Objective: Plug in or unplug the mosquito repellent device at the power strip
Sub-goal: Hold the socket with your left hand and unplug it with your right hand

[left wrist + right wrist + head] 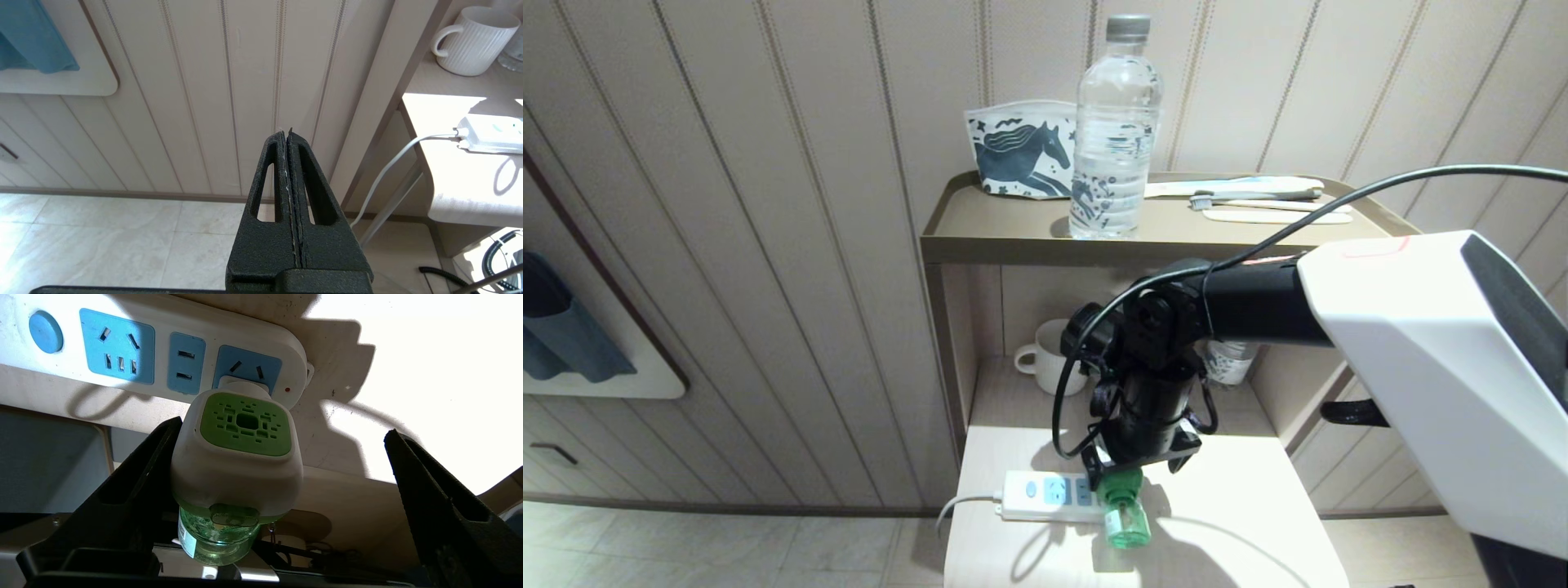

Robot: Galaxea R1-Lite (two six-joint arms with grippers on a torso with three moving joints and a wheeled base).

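On the pale lower table (1241,523), head view: the power strip (1045,495) lies flat near the table's left edge, white cord (964,505) leaving toward 9 o'clock. The mosquito repellent device (1123,510) sits plugged into the strip's end socket, farthest from the cord; green bottle lies toward 6 o'clock, toward the table's front. Right wrist view confirms the white-and-green head (241,445) seated against the last blue socket face; the two other socket faces and the round blue button (45,331) are bare.

Right gripper (282,457) spread wide around the device, gripping nothing. One finger (139,477) lies just beside the device's side, possibly touching; the view is too shadowed to tell. The other finger (433,498) is well apart. In the head view the right arm's black wrist (1147,392) hangs directly above the device and hides the strip's far end.

At 12 o'clock, in the open shelf behind: white mug (1049,355), partly masked by the arm. Upper shelf: water bottle (1115,131), horse-print pouch (1017,147), toothbrush (1258,196).

Left gripper (288,171) parked off the table's left side, fingers pressed together, empty, facing the panelled wall (196,81).
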